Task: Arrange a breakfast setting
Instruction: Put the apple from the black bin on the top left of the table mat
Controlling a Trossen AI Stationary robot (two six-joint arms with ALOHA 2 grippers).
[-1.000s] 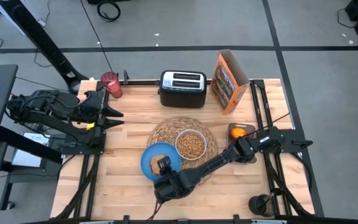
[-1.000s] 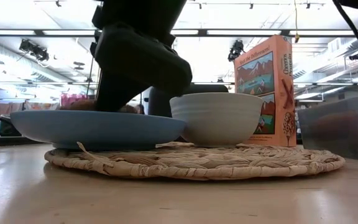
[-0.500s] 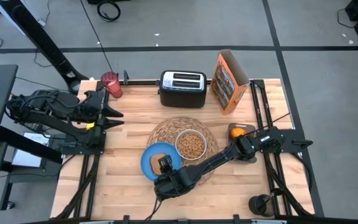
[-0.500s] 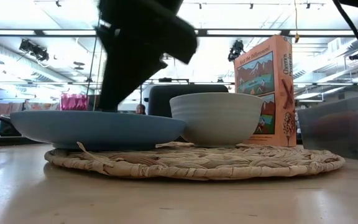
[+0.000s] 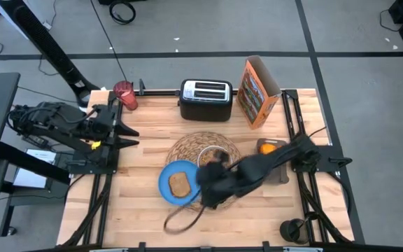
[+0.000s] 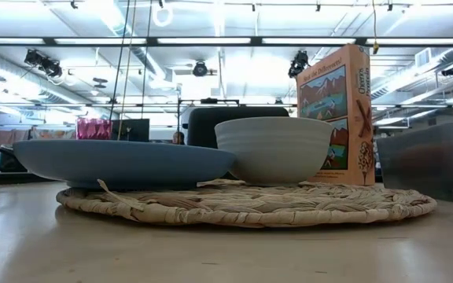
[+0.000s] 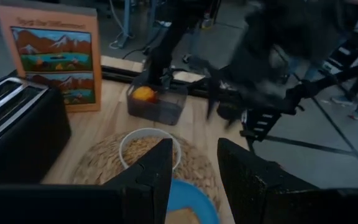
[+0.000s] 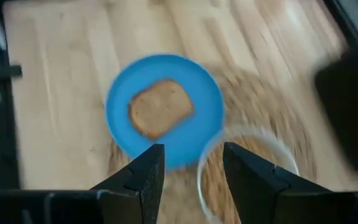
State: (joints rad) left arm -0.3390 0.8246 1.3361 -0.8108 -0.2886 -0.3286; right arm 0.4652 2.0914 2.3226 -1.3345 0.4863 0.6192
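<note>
A toast slice [image 5: 180, 183] lies flat on the small blue plate [image 5: 170, 190], which rests on the near left edge of the round straw placemat [image 5: 187, 143]. The white bowl [image 6: 274, 149] of cereal stands on the mat beside the plate. My right gripper [image 5: 212, 178] is open and empty, blurred, above the mat near the bowl; its wrist view looks down on the toast [image 8: 160, 109] and the plate [image 8: 191, 137]. My left gripper [image 5: 130, 134] waits open at the table's left. The pink-red cup [image 5: 124, 94] stands at the far left corner. No spoon shows.
A black toaster [image 5: 206, 99] and a cereal box [image 5: 257, 91] stand along the far edge. A dark container holding an orange fruit [image 5: 268, 148] sits at the right, beside the mat. Bare wood lies near the front edge and left of the plate.
My right gripper has risen off the blue plate and swung toward the table's right and far side, over the mat by the bowl. The toast has been let go and now lies flat on the plate. My left arm has kept still.
</note>
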